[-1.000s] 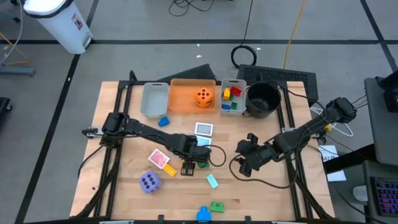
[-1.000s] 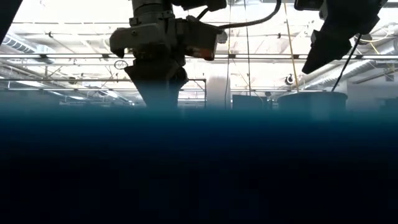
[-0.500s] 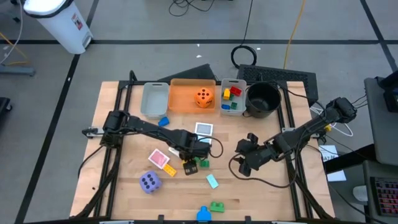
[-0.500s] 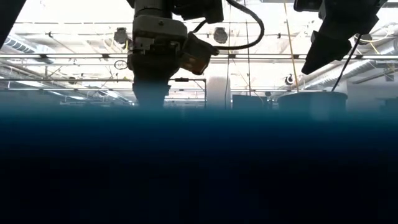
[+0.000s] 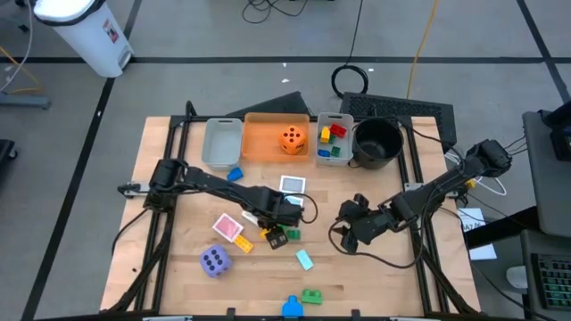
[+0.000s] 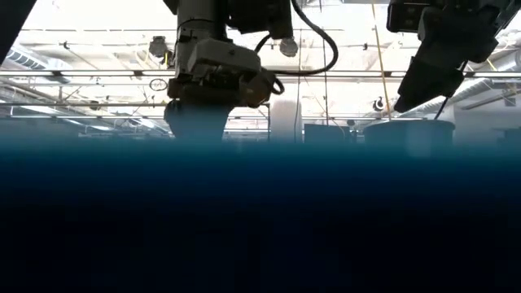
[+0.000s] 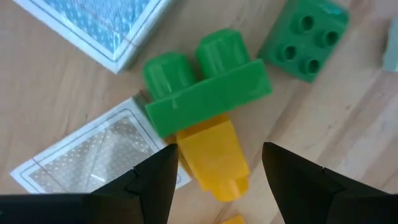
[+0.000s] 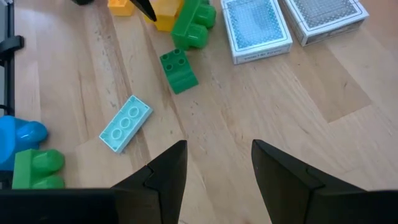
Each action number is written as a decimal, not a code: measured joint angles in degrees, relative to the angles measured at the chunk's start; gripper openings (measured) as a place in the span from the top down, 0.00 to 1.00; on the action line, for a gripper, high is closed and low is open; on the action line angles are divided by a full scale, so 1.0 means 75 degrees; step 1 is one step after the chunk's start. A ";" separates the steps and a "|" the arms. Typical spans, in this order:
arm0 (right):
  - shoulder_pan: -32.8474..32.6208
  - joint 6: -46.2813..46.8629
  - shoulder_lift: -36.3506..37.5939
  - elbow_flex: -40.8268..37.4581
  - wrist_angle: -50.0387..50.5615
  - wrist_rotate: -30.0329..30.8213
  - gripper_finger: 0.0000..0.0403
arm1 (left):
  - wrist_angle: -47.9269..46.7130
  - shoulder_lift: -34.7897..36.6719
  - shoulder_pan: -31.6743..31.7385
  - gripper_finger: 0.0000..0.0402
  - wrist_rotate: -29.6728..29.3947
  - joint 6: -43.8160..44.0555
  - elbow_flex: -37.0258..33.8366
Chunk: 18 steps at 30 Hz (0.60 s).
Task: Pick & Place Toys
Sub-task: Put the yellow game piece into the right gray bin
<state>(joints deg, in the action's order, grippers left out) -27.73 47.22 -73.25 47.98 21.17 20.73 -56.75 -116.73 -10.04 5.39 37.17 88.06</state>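
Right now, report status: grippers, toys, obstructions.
Left gripper open over the yellow brick with the green brick on it, card alongside. Right gripper open, empty, above bare table. Nothing blocking.

**Surfaces and finishes**

Table [image 8: 267, 118]: pale wood planks, visible grain, matt. Green brick [image 7: 208, 87] and yellow brick [image 7: 214, 158]: smooth moulded plastic, slight sheen. Pale blue brick [image 8: 125, 123]: same plastic, flatter finish. Cards [image 8: 256, 28]: printed paper, matt. Orange die [image 5: 292, 139]: looks like foam, dull. Black bowl [image 5: 376, 143]: semi-gloss.
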 joint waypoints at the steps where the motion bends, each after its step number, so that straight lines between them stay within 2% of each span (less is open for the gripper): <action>1: -0.0002 -0.0014 0.0000 -0.0002 -0.0012 0.0000 0.58 | 0.0013 -0.0028 0.0000 0.40 0.0059 0.0060 -0.0032; 11: -0.0002 -0.0009 0.0051 -0.0005 -0.0048 -0.0006 0.58 | 0.0386 0.0000 -0.0015 0.40 0.0274 0.0528 -0.0602; 18: -0.0001 -0.0005 0.0079 -0.0005 -0.0050 -0.0006 0.58 | 0.0589 -0.0003 -0.0030 0.40 0.0290 0.0798 -0.0645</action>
<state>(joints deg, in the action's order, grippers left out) -27.74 47.18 -72.66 47.94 20.80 20.69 -52.33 -116.75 -10.27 7.57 43.16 83.22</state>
